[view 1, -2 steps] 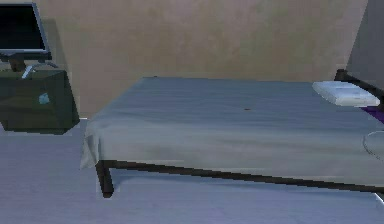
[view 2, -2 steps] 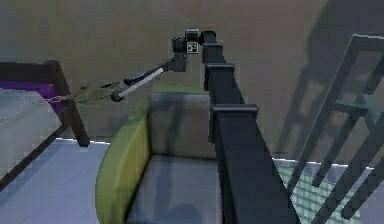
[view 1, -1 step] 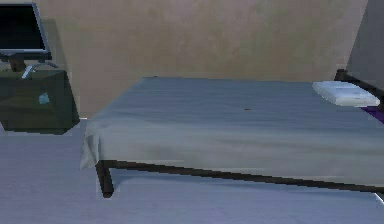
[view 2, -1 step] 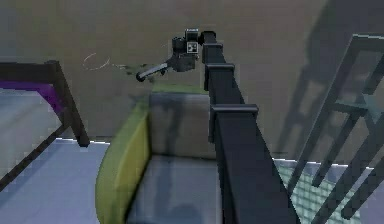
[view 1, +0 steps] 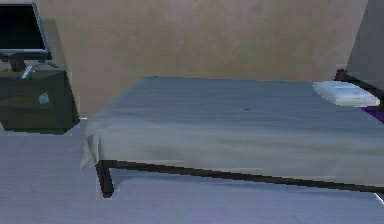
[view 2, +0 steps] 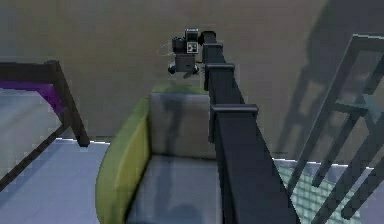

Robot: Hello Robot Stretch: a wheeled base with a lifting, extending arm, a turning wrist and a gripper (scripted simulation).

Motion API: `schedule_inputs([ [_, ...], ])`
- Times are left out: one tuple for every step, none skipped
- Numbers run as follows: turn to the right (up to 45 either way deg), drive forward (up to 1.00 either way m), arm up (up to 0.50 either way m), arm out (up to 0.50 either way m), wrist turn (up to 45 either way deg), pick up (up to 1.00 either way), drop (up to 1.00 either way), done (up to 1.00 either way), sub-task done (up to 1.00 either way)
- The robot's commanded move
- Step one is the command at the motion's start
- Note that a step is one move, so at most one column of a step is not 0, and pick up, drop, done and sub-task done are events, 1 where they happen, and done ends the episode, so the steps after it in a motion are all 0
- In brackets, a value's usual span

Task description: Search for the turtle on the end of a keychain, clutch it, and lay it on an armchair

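The arm (view 2: 235, 130) reaches out above the seat of the green armchair (view 2: 165, 160), and at its far end the tool (view 2: 177, 69) stands near the backrest top. Whether the tool holds the turtle I cannot tell. If it does, probably only the laying down is left.

Smooth grey cloth over the bed (view 1: 220, 125), soft white cloth pillow (view 1: 343, 93), matt dark cabinet (view 1: 35, 105), glossy screen (view 1: 18, 30), mottled beige wall (view 1: 200, 40), matt olive-and-grey cloth armchair (view 2: 170, 140), matt dark arm (view 2: 240, 150).
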Motion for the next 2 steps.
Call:
schedule_inputs([
  [0.0,0.00,-0.46,0.00,0.0,0.00,0.00,0.00,0.00],
  [0.0,0.00,-0.50,0.00,0.0,0.00,0.00,0.00,0.00],
])
